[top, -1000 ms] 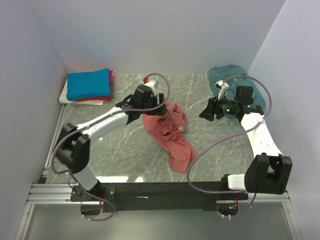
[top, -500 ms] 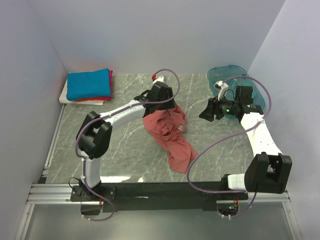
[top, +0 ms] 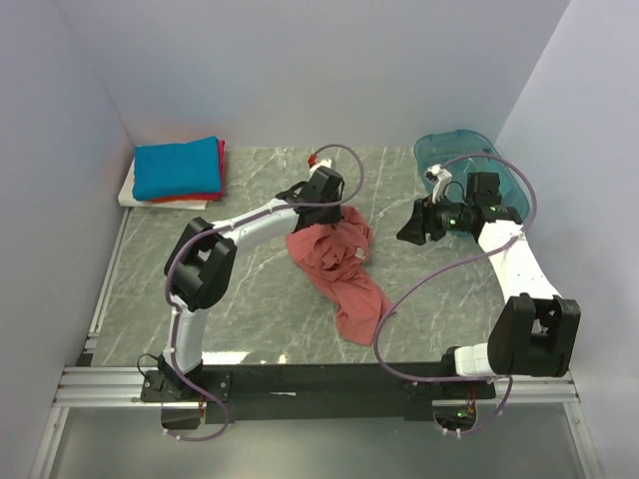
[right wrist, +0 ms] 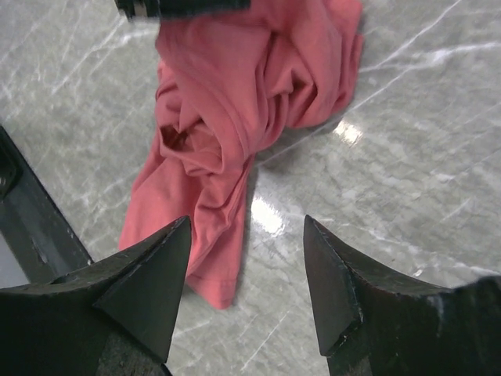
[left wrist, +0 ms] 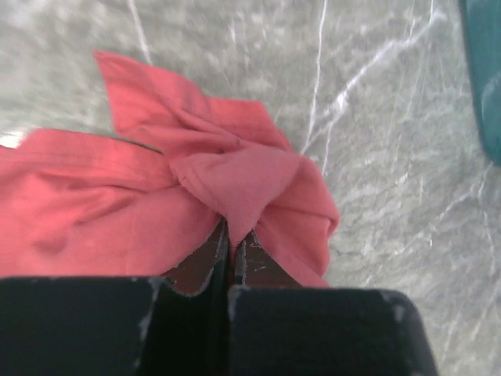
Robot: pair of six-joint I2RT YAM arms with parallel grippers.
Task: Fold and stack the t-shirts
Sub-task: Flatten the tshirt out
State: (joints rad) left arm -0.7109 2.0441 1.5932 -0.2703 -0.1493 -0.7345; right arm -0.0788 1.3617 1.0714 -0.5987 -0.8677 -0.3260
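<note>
Top external view: the salmon-pink t-shirt (top: 339, 269) lies crumpled at mid-table, its long axis running from 11 to 5 o'clock. The left gripper (top: 324, 212) is closed on a fold at the 11 o'clock end. The right gripper (top: 409, 228) hangs open at 3 o'clock, apart from the cloth.

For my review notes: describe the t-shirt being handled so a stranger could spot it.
On the marbled grey table, look to the middle. There lies the salmon-pink t-shirt, a fold pinched by the left gripper. It alone is crumpled; the other shirts sit folded in the far left corner.
</note>
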